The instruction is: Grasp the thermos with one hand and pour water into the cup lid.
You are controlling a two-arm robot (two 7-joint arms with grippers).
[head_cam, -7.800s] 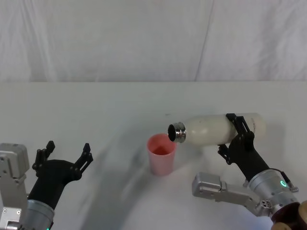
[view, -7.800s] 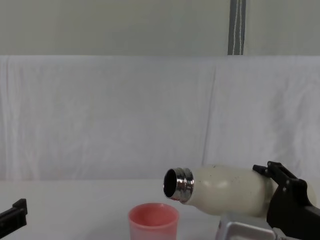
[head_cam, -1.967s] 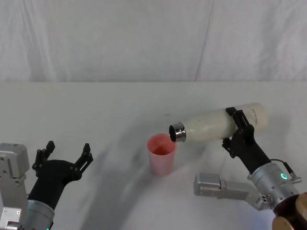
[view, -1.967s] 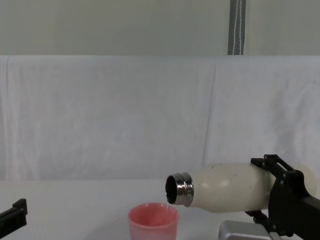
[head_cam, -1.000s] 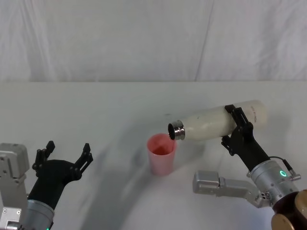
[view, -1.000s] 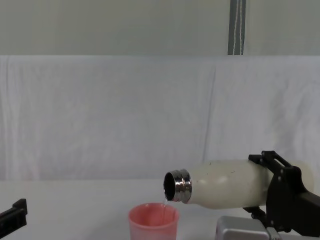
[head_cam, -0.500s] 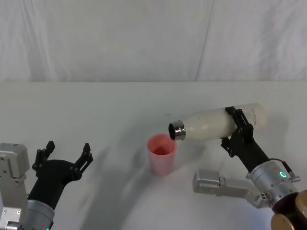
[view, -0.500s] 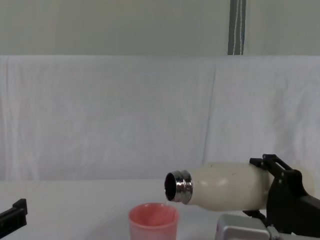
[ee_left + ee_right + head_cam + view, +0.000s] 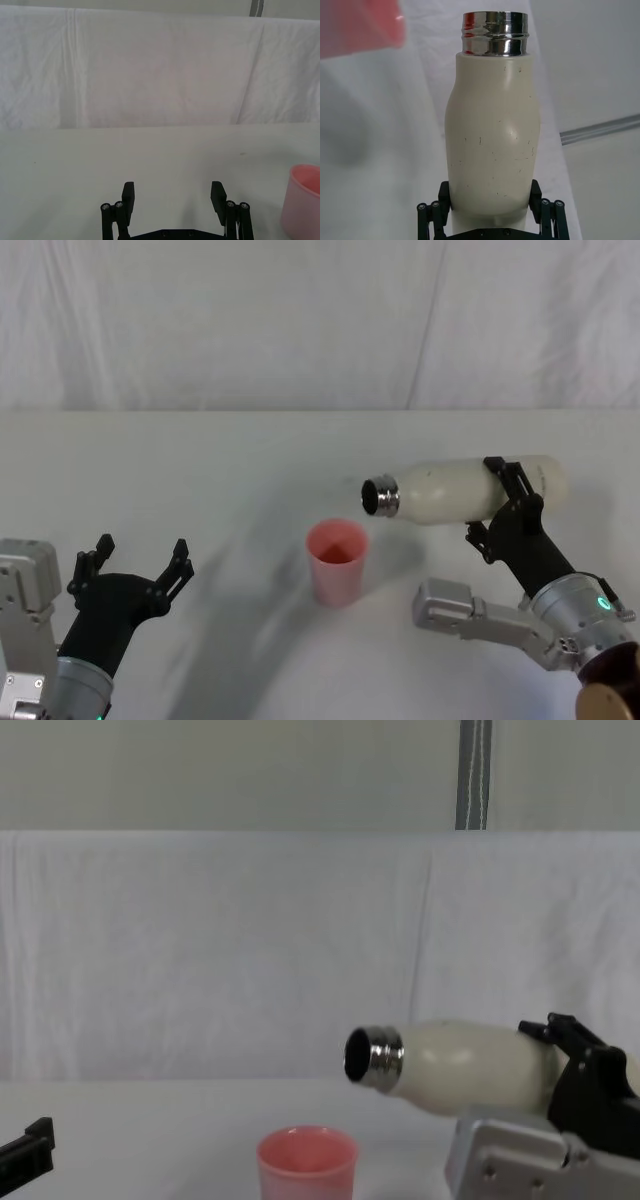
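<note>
**A:** Chest view had the thermos [image 9: 470, 1068] nearly level, silver neck tipped slightly up and sitting higher than the cup lid [image 9: 306, 1162], a bit to the robot's right of it. No stream was visible. The right gripper [image 9: 505, 502] had its fingers clamped around the bottle's lower body. So was it mid-pour or finished?

**B:** Looked like a pause or the tail end to me. Couldn't see a water level inside the pink cup from the head view. If more water was needed, the next move would've called for dipping the mouth back over the rim; otherwise uprighting it and setting it on the worktop [image 9: 200, 470].

**A:** And the bottle itself?

**B:** Cream, matte, a few tiny specks, shiny threaded neck. The left gripper [image 9: 134, 563] sat parked near the robot's left, fingers spread, holding nothing.
</note>
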